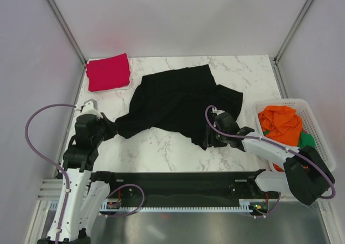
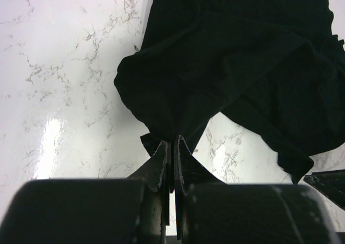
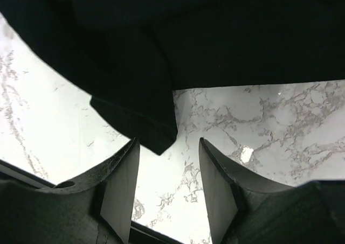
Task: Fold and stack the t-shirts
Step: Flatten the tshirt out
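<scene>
Black shirt (image 1: 178,101) and three smaller ones inside a booth of pale grey walls (image 1: 178,18) with metal corner posts (image 1: 63,26), all over a white, grey-veined marble table (image 1: 161,152). Largest cloth by far, that black shirt: rumpled and unfolded across mid-table, its left end drawn out to a point. Next in size, at the table's right edge, a white slatted basket (image 1: 318,117), with an orange shirt (image 1: 280,123) heaped high in it and a green shirt (image 1: 307,140) showing only as a sliver under the orange, toward the near side. Then, at the far left corner, near the black one but not touching it, a red shirt (image 1: 108,71), folded into a neat rectangle, flat on the marble. Smallest, the two grippers. Left gripper (image 2: 173,147) clenched, fingers pressed together on the bunched left tip of the black shirt. Right gripper (image 3: 170,147) released, fingers spread, low over the marble at the shirt's near right corner, a hanging fold of black cloth just at the gap between them, not pinched.
</scene>
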Motion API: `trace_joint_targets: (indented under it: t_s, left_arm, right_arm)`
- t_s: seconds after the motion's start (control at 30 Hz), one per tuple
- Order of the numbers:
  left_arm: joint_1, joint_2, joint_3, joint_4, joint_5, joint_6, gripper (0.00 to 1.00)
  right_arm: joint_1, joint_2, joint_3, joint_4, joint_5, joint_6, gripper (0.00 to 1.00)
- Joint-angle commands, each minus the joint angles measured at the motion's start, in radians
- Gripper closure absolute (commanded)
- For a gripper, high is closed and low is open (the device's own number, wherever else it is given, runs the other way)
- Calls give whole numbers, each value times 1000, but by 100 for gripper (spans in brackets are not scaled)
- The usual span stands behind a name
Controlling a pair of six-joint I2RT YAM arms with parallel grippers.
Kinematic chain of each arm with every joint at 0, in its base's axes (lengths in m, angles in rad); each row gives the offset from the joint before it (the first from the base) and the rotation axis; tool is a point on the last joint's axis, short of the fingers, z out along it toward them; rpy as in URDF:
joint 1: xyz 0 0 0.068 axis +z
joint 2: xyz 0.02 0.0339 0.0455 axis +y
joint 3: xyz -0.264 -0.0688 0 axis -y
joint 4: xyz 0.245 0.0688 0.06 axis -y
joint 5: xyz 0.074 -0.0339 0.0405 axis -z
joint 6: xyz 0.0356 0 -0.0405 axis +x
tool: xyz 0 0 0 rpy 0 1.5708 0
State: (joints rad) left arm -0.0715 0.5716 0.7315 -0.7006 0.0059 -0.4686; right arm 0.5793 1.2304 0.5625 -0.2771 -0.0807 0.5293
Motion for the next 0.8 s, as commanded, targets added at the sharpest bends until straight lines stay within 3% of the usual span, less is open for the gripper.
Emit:
trace_joint_targets:
  t_s: [0.0, 0.17, 0.37, 0.43, 0.57, 0.77]
  left_arm:
    - [7, -13, 2, 39, -3, 24, 98]
    - [7, -6, 0, 39, -27, 24, 98]
    - [7, 25, 2, 39, -24, 28, 98]
    - [7, 42, 8, 39, -21, 30, 98]
    - [7, 42, 84, -14, -15, 35, 98]
    - [7, 88, 446, -161, -92, 13, 98]
  right_arm:
    - [7, 58, -16, 85, 18, -26, 47]
    - [7, 144, -10, 134, 9, -40, 63]
    - [14, 132, -12, 150, -5, -25, 82]
    - [13, 110, 14, 106, -5, -23, 100]
    - [13, -5, 118, -69, 45, -22, 100]
    - [11, -140, 475, -407, 226, -72, 100]
